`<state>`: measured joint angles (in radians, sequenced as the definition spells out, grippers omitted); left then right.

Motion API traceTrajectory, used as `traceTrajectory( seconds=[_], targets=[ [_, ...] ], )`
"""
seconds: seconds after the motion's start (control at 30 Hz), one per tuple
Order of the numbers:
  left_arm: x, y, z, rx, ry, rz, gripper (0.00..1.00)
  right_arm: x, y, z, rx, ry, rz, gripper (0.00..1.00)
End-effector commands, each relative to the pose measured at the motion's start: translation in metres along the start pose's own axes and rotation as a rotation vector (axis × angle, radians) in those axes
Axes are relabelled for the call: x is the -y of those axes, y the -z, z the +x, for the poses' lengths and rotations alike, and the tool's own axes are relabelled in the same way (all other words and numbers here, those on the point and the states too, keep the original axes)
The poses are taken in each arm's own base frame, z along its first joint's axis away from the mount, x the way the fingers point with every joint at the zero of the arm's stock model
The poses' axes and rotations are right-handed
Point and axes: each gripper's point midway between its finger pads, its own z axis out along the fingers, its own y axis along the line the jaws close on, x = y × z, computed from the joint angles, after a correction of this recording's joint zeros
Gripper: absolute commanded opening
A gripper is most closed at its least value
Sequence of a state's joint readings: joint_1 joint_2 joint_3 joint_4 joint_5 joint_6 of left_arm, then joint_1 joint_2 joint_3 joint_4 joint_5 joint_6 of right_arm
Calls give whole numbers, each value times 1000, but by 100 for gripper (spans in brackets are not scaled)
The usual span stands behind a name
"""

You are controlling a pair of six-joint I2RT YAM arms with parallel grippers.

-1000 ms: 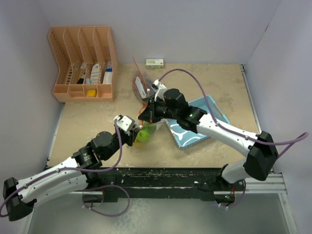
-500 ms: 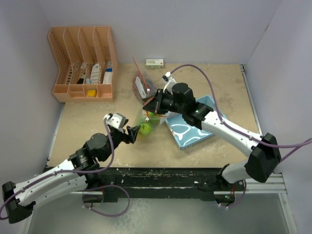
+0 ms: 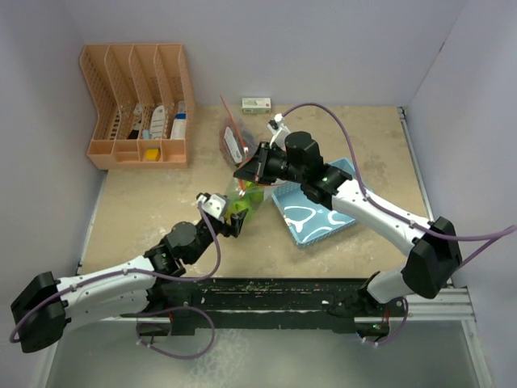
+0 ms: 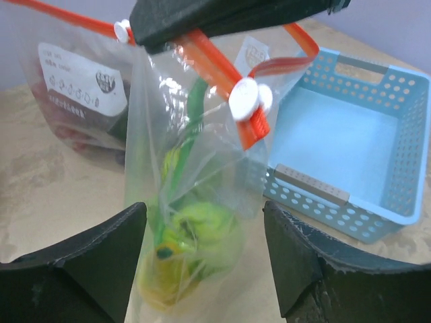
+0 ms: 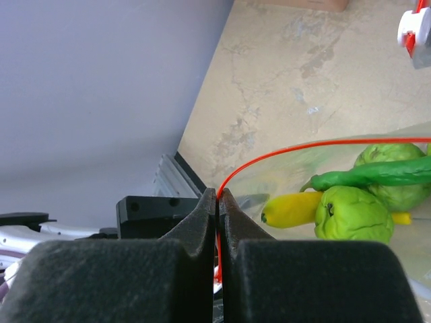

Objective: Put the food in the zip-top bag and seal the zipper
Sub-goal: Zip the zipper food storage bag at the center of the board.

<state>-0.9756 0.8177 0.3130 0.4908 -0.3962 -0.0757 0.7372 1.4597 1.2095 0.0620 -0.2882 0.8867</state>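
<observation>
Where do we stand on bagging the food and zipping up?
Done: green fruits, banana and pepper sit inside the bag. In hand: right pincer shut on the zipper strip; left pincer open at the bag. Left: mouth looks open, so zip it shut.

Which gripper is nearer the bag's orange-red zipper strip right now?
Right. The right gripper is shut on the zipper strip at the mouth of the zip-top bag; the left gripper is open lower down, straddling its bottom.

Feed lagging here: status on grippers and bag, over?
Right gripper shut on zipper, bag held up. Left gripper open at bag's base. Food inside, mouth open. Basket alongside, not blocking.
</observation>
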Motion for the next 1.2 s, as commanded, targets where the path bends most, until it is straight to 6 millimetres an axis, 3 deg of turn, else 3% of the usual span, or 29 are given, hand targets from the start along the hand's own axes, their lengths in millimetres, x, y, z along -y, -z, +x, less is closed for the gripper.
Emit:
traceTrajectory(
  seconds=[0.0,0.07,0.27,0.5,0.83,0.97,1.17],
  targets=[
    [-8,-11,-53,212,-52,-52,79,-32,5,-19,29,28,-103,0],
    [-11,-14,-58,228,-89,-70,100,-32,4,-18,24,29,-104,0],
    [-16,-17,-72,263,-211,-99,99,-33,4,-17,18,38,-107,0],
    [-12,-25,-71,268,-283,-87,99,-32,-1,-15,0,40,-114,0],
    [-10,-28,-77,291,-291,-92,73,-27,0,-20,5,24,-101,0],
    [-10,-30,-79,302,-296,-96,47,-28,-1,-19,-2,22,-103,0],
    [-5,-30,-80,315,-276,-71,27,-27,0,-21,5,20,-93,0]
  ],
)
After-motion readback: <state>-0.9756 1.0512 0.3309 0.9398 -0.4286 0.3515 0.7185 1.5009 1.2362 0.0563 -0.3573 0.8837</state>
